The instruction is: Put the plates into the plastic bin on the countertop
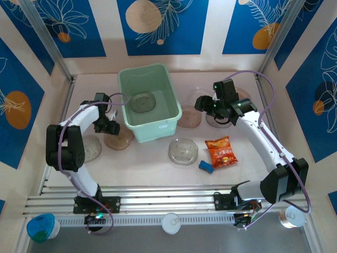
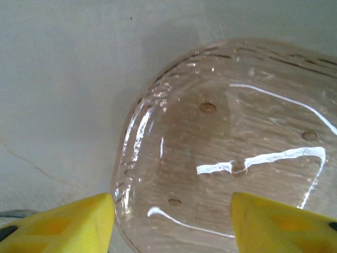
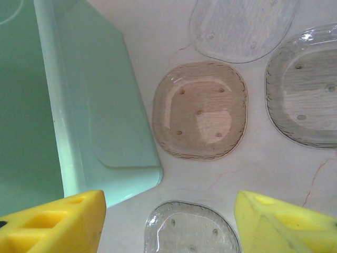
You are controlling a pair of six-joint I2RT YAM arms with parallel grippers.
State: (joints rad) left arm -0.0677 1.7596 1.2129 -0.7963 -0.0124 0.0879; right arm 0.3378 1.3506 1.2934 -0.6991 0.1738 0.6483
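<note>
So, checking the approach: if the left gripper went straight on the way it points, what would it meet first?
The left gripper would most likely meet the brownish plate lying straight ahead; how far off is unclear.

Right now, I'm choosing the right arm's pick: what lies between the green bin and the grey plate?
A brown plate, flat on the counter between bin and grey plate; right wrist view shows it.

Bright, even light falls from above; shadows on the desk (image 1: 150, 164) are soft and faint; white glare streaks cross the plate (image 2: 237, 137) in the left wrist view; the yellow fingers (image 2: 66, 227) of the left gripper (image 2: 172, 211) blur at the near edge.
</note>
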